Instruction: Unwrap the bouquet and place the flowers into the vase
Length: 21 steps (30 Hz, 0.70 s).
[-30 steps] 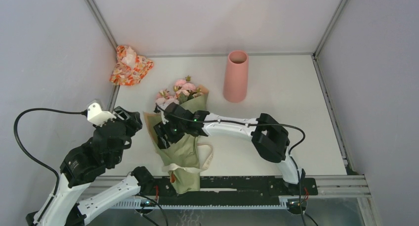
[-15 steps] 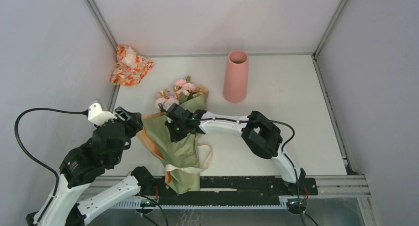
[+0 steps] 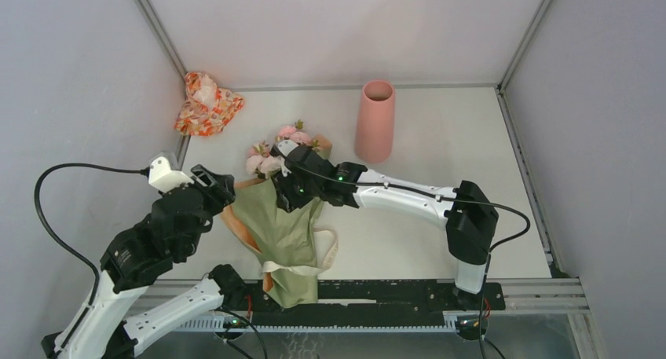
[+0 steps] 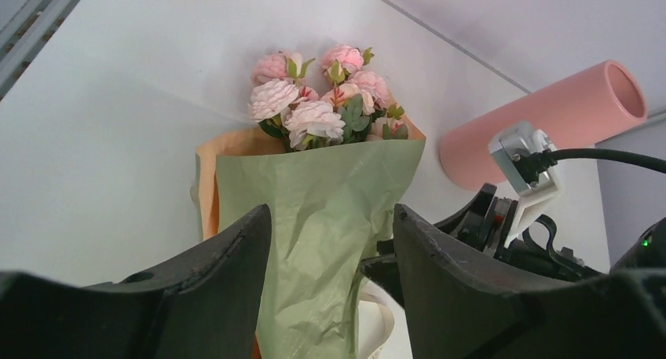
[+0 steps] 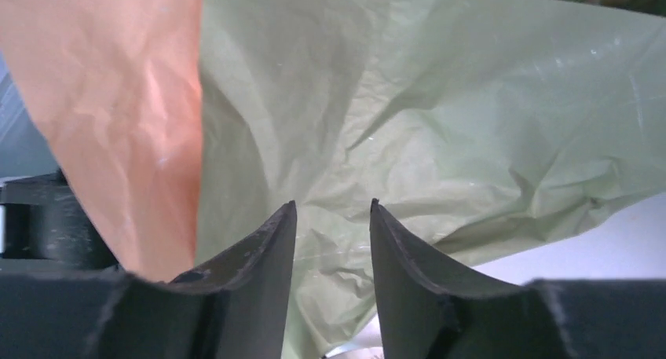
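While the bouquet (image 3: 287, 221) lay wrapped on the worktop (image 3: 440, 139) between both arms, flowers (image 3: 271, 156) pointing toward the back wall, the right fingers (image 5: 267, 249) sat narrowly parted over the green paper, gripping nothing visible. Left fingers (image 4: 236, 257) stood wide apart, empty, near the orange edge. Best approach, judged: pinch a loose paper edge only, avoid stems, peel outward. The ribbon (image 3: 294, 269) looked tied, so probably loosen it first.

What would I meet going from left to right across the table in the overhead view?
Orange-and-white patterned bundle → bouquet → vase → right arm's elbow.
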Available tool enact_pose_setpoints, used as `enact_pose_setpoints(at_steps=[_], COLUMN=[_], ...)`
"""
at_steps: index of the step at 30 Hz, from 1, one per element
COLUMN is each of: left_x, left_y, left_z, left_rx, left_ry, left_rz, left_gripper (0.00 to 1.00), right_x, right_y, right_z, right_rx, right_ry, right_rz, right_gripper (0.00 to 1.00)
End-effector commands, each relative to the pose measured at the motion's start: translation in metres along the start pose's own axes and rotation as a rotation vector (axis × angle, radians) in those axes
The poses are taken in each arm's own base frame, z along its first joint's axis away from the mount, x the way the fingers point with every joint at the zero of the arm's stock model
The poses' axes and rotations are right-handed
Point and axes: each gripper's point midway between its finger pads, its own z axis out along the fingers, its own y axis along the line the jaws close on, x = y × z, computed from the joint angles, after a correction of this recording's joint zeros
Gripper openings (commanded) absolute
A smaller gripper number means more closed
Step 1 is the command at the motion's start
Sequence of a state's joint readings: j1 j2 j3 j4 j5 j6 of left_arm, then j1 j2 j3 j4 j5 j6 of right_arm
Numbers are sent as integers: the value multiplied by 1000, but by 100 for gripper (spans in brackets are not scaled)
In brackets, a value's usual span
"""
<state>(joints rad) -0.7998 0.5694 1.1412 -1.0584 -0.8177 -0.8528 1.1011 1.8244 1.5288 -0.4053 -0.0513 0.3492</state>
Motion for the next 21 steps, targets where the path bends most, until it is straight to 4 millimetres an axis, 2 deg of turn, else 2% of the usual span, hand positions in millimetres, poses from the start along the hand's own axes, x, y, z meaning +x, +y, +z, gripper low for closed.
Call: enact_pose_setpoints(at_steps=[1,6,10,12,21], left_x=[-4,-5,-8,-10,-8], left_y=[-14,-15,-10,-10,-12], left_z=[3,2,0,-1,2], left_rx=[29,33,17,14,7], left_ry=[-2,4,-2,-7,-1], left_rz=[8,9,14,12,19], left_gripper=[63,63,63,63,63], right_x=[8,26,37,44,73], right_y=[36,78,108,116,105], right_z=[3,24,28,31,61], right_rx=[-63,-127,-184,-196,-150], right_ry=[38,116,139,153,243], right_rz=[-96,-153,-198,-212,-221], right_gripper=[53,56,60,61,61])
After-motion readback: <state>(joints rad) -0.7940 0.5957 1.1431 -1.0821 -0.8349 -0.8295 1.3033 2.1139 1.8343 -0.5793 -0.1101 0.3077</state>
